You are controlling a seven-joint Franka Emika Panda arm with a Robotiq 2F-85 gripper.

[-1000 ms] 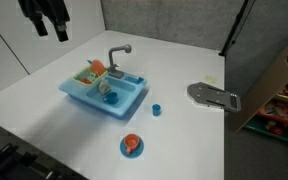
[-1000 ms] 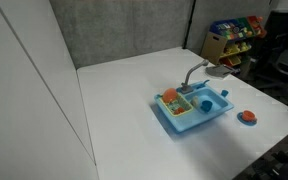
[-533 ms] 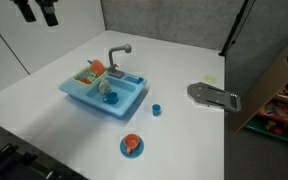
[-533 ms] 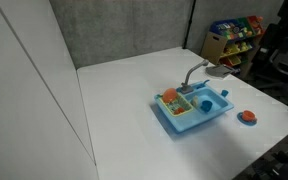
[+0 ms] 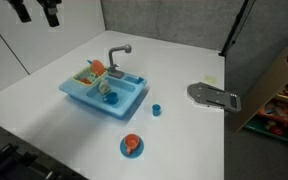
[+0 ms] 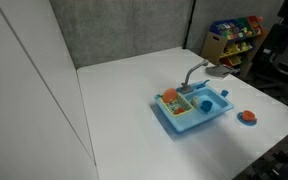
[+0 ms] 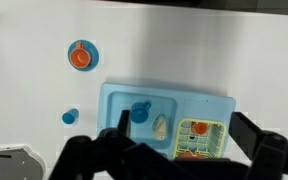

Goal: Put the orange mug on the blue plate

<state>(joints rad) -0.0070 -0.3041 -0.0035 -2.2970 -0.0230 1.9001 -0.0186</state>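
The orange mug (image 5: 132, 143) stands upright on the blue plate (image 5: 125, 152) on the white table, in front of the toy sink. Both also show in the wrist view, mug (image 7: 80, 56) on plate (image 7: 93, 53), and in an exterior view, mug (image 6: 248, 116) on plate (image 6: 248, 122). My gripper (image 5: 36, 13) hangs high above the table, well above mug and plate. In the wrist view its fingers (image 7: 180, 121) are spread wide with nothing between them.
A light-blue toy sink (image 5: 84, 98) with a grey faucet (image 5: 118, 55) holds a small blue cup and a yellow rack of toy dishes. Another small blue cup (image 5: 156, 110) stands on the table. A grey flat object (image 5: 214, 97) lies near the table's edge.
The gripper has risen and shifted towards the frame's top edge in an exterior view. Mug, plate and sink have not moved.
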